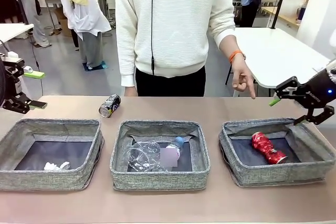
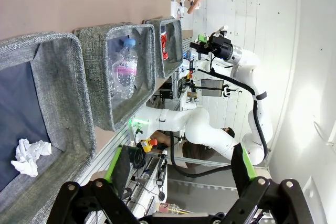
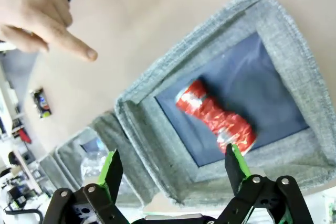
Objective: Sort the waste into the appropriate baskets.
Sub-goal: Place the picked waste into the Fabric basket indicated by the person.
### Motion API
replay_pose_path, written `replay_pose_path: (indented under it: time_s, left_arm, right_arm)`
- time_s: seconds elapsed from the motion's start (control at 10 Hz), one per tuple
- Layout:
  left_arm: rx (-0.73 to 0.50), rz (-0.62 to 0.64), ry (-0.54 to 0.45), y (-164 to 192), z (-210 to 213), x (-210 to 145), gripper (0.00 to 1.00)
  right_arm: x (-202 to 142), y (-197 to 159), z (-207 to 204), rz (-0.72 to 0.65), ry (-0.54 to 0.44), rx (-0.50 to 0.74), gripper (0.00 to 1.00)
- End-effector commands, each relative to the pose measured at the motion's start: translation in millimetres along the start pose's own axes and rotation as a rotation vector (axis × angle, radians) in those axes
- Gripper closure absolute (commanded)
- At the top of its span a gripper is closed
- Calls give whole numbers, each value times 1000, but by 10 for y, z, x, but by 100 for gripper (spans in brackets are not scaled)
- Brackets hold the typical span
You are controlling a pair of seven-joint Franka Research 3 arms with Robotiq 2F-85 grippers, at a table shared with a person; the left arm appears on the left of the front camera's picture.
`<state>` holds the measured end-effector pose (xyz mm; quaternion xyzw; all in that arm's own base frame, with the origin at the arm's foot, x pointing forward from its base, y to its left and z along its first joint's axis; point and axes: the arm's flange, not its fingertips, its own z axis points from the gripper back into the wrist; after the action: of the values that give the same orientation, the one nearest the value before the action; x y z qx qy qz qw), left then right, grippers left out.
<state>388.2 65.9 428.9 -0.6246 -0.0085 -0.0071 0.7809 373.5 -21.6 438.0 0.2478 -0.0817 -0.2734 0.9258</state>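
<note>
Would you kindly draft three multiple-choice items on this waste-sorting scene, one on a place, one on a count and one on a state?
1. Where does the black-silver can lie?
A. in the left basket
B. on the table behind the baskets
C. in the right basket

2. How many grey baskets stand on the table?
A. two
B. three
C. four

3. How is the right gripper?
A. open, above the right basket
B. shut on the red can
C. shut on the bottle

Answers:
1 B: the can rests on bare tabletop beyond the left basket and middle basket.
2 B: the front view shows three in a row.
3 A: its green pads stand apart, and the red can lies loose in the right basket.
</note>
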Motion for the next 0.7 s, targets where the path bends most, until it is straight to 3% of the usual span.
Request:
replay_pose_path:
  time_s: [0.0, 0.1, 0.2, 0.3, 0.4, 0.5, 0.6]
  left_arm:
    - [4, -2, -3, -21, -1, 1, 0]
    - [4, -2, -3, -21, -1, 1, 0]
    - [4, -2, -3, -21, -1, 1, 0]
    - [4, -2, -3, -21, -1, 1, 0]
    - [4, -2, -3, -21, -1, 1, 0]
    - [4, -2, -3, -21, -1, 1, 0]
    - [4, -2, -3, -21, -1, 1, 0]
  right_arm:
    - [-181, -45, -71, 19, 11, 76, 0]
    - [-206, 3, -59, 49, 49, 115, 0]
    - [-260, 73, -34, 121, 196, 206, 0]
    - [-345, 147, 17, 251, 436, 344, 0]
    - [-395, 184, 122, 375, 658, 598, 0]
    - [-340, 161, 171, 373, 778, 895, 0]
    - [-262, 48, 132, 332, 807, 1092, 0]
